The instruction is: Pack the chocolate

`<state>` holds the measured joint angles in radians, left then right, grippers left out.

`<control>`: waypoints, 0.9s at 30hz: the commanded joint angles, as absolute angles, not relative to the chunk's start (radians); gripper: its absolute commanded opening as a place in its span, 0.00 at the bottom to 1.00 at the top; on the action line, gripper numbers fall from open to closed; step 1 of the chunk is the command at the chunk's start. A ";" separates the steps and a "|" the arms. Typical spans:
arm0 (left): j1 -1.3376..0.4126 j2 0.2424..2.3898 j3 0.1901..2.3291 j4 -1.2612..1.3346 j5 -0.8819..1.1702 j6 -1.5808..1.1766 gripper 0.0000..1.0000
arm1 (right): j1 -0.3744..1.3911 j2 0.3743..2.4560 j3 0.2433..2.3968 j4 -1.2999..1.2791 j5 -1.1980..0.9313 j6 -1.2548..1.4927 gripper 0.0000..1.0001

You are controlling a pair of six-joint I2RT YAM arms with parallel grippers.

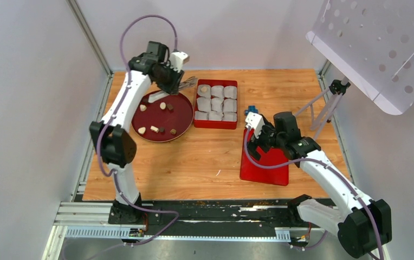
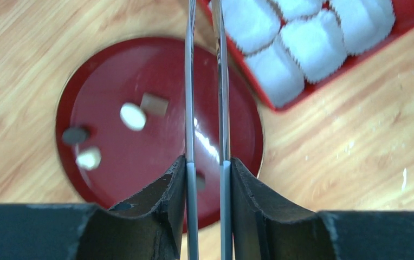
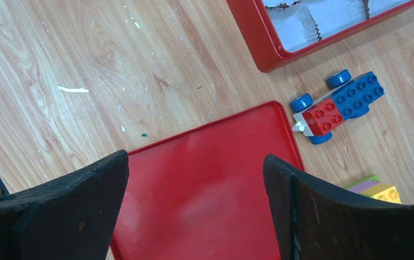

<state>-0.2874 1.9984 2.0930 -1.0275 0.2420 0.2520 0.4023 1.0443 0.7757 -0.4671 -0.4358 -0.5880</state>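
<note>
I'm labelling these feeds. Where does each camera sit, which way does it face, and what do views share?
Top external: above and behind the bases, looking down on the table; both arms show.
Left wrist: on the left arm, looking down at plate, chocolate and box; left gripper, pinching tongs, shows.
Right wrist: on the right arm, looking down at lid and toy car; open right gripper shows.
Shared: all three show the box.

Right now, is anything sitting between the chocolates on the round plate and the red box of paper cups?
Nothing visible does. The chocolates lie loose on the plate, and the box sits right beside it, nothing in the gap. The left gripper, closed on metal tweezers, hangs above, by the plate's far rim.
</note>
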 commanded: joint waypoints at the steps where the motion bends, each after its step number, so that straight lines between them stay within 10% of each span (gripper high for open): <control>1: -0.221 1.771 1.928 -1.083 0.245 0.337 0.38 | 0.398 1.031 0.767 -0.410 -0.447 -0.579 0.94; 27: -0.058 1.878 1.862 -1.097 0.132 0.203 0.54 | 0.399 1.026 0.765 -0.425 -0.450 -0.578 0.94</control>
<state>-0.0643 1.8629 1.8042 -1.1065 0.1249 0.2214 0.4023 1.0435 0.7658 -0.4454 -0.4446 -0.5846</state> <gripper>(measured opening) 0.546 0.938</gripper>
